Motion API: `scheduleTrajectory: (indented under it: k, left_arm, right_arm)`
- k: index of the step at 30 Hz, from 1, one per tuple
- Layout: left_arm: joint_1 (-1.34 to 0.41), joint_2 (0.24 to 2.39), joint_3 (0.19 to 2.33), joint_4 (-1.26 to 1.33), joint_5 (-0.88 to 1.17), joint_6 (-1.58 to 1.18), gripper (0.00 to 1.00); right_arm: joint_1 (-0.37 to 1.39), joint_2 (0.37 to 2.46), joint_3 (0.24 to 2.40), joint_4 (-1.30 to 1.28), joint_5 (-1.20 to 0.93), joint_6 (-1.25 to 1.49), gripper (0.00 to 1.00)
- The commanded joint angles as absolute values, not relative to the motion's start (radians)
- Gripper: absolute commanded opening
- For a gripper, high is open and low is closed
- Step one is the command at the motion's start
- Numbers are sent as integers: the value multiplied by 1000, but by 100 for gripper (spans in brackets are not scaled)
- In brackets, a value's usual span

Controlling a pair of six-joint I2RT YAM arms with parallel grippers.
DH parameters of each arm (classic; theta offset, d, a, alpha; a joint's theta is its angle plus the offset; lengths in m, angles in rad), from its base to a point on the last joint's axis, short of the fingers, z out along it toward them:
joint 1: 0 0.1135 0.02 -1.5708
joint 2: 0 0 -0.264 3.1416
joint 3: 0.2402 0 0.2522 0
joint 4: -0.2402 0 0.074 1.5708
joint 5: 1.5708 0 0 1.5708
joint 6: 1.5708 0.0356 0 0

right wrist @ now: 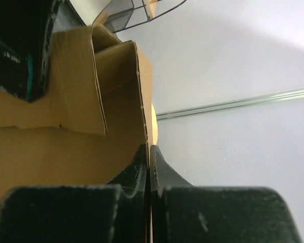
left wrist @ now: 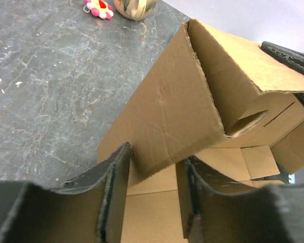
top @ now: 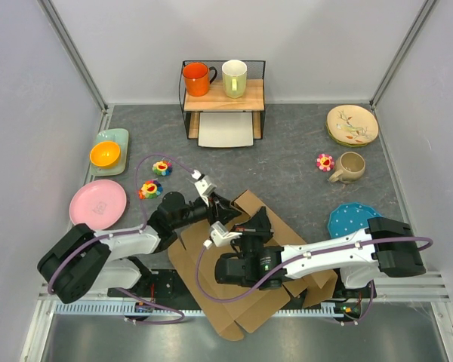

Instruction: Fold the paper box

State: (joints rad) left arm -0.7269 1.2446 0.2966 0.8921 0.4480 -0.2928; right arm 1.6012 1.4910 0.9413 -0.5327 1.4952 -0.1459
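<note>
The paper box [top: 241, 298], a large brown cardboard sheet with raised flaps, lies at the near middle of the table between both arms. My left gripper [top: 225, 213] is at one of its raised flaps. In the left wrist view the fingers [left wrist: 114, 174] stand apart with the lower corner of that flap [left wrist: 167, 116] between them, my left gripper [left wrist: 157, 154] open. My right gripper [top: 258, 220] reaches in from the right. In its wrist view my right gripper [right wrist: 150, 149] is shut on the thin edge of an upright box wall [right wrist: 126, 101].
A wire shelf [top: 223, 94] at the back holds an orange mug [top: 197, 78] and a cream mug [top: 235, 78], with a white tray [top: 226, 130] beneath. Pink plate [top: 97, 204], orange bowl [top: 105, 154] and flower toys [top: 149, 188] lie left; beige mug [top: 349, 167], blue dotted plate [top: 350, 220] and cream plate [top: 352, 124] lie right.
</note>
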Motion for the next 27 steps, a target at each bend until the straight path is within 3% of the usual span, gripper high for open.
scheduleTrajectory:
  k: [1, 4, 6, 10, 13, 15, 18, 19, 22, 27]
  left_arm:
    - [-738, 1266, 368, 991, 440, -296, 57]
    - [-739, 1290, 387, 997, 443, -301, 59]
    - [-741, 1319, 400, 1021, 449, -310, 54]
    - [-745, 1362, 419, 1031, 440, -330, 19]
    - [-749, 1355, 416, 997, 411, -321, 2]
    - [-749, 1341, 417, 967, 400, -310, 2]
    - [-747, 1309, 422, 899, 388, -288, 2]
    - [-747, 1289, 425, 879, 387, -276, 2]
    - [-749, 1263, 442, 804, 382, -258, 2]
    - [-747, 1212, 469, 664, 354, -238, 2]
  right_arm:
    - [1634, 1491, 945, -489, 1287, -31, 0]
    - [1631, 1496, 948, -489, 1281, -28, 0]
    - [1628, 1499, 953, -491, 1273, -25, 0]
    - [1624, 1500, 965, -491, 1272, -18, 0]
    - [1623, 1497, 979, -502, 1278, -9, 0]
    - [1623, 1499, 1002, -521, 1295, -3, 0]
    - [1624, 1493, 1048, -580, 1304, 60, 12]
    - [1624, 1485, 1060, -603, 1302, 67, 24]
    - [1631, 1456, 1100, -614, 1307, 72, 43]
    - [1654, 1430, 1186, -637, 1296, 40, 66]
